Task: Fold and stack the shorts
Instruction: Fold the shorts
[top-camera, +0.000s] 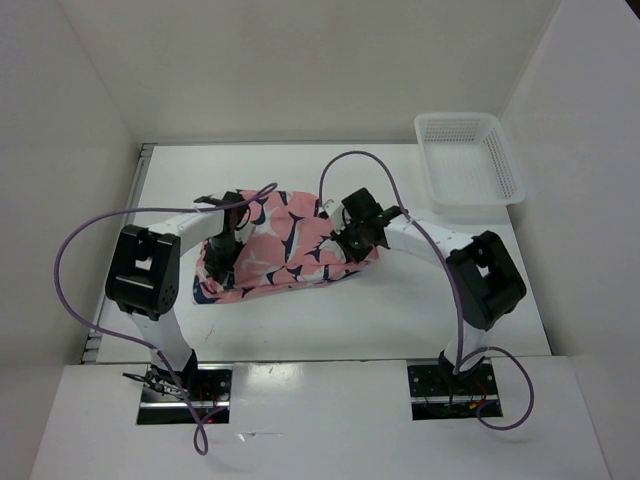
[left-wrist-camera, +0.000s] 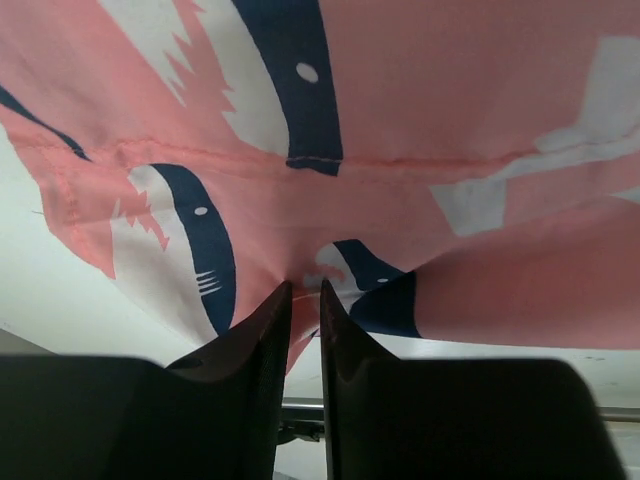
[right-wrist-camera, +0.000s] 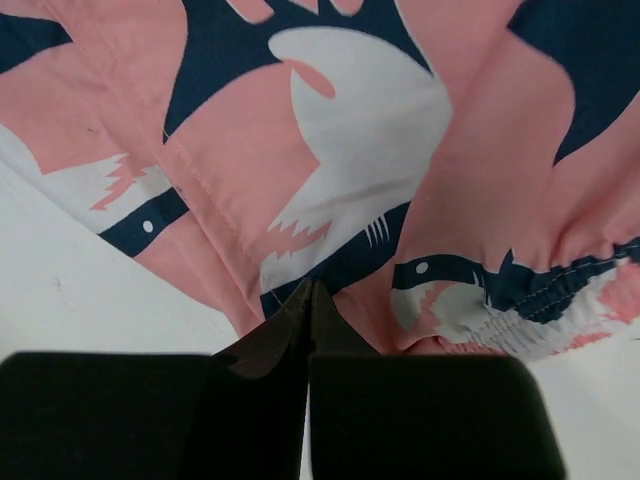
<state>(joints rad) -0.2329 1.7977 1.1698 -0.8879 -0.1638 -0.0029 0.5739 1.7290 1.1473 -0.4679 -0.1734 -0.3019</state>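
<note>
- The shorts (top-camera: 290, 250) lie spread and rumpled on the white tabletop (top-camera: 330, 315), well apart from the white mesh basket (top-camera: 515, 170), to its left and nearer the arm bases than it is.
- The basket sits at the far right corner of the tabletop, and nothing can be seen inside it.
- The left pincer (top-camera: 220, 255) is down on the end of the shorts farthest from the basket. In the left wrist view its dark fingers (left-wrist-camera: 255, 350) stand almost together, with only a narrow slit between them. The pink cloth (left-wrist-camera: 450, 150) puckers into their tips, so the pincer (left-wrist-camera: 305, 290) is clamped on a fold of the shorts.
- The right pincer (top-camera: 342, 240) is on the end of the shorts closer to the basket. In the right wrist view its fingers (right-wrist-camera: 270, 340) are pressed tight together, and the printed cloth (right-wrist-camera: 380, 130) gathers to a point at their tips. This pincer (right-wrist-camera: 308, 288) is nipped on the fabric, just beside the gathered elastic waistband (right-wrist-camera: 540, 295).
- The hem and a bare strip of tabletop show under the cloth in both wrist views.
</note>
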